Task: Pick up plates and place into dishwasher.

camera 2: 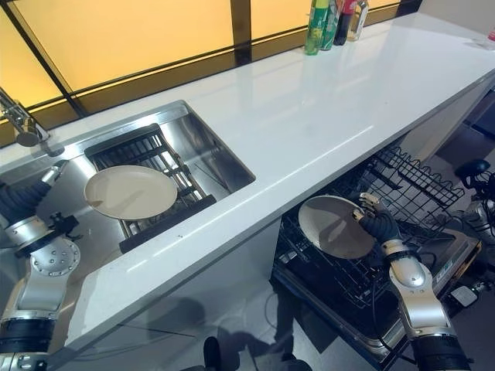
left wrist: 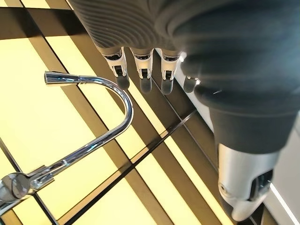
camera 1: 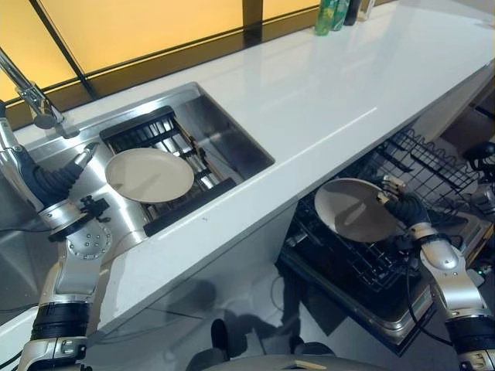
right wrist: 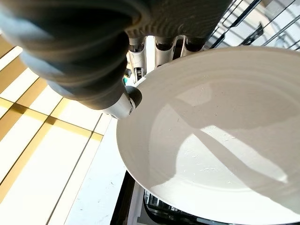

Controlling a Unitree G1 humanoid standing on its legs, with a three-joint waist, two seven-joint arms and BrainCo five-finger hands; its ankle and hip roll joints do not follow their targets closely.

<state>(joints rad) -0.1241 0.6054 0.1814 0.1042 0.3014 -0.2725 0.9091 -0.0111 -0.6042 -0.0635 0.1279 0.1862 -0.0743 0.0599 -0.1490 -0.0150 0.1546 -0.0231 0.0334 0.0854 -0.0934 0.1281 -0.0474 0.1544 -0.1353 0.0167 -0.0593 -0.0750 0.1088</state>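
A round cream plate (camera 1: 149, 175) lies flat on a dark slatted rack (camera 1: 139, 126) in the steel sink (camera 1: 232, 131). My left hand (camera 1: 50, 184) hovers at the sink's left side, just left of that plate and apart from it; its fingers (left wrist: 141, 65) are straight and hold nothing. A second cream plate (camera 1: 352, 210) is tilted over the pulled-out dishwasher rack (camera 1: 433, 174) below the counter. My right hand (camera 1: 406, 210) is shut on its right rim, with the thumb (right wrist: 129, 101) on the plate's face (right wrist: 220, 136) and the fingers behind it.
A curved chrome faucet (left wrist: 93, 86) stands at the sink's far left corner. The white counter (camera 1: 332, 93) runs to the right, with several bottles (camera 2: 323, 23) at its back edge. The open dishwasher door (camera 1: 387, 309) juts out below.
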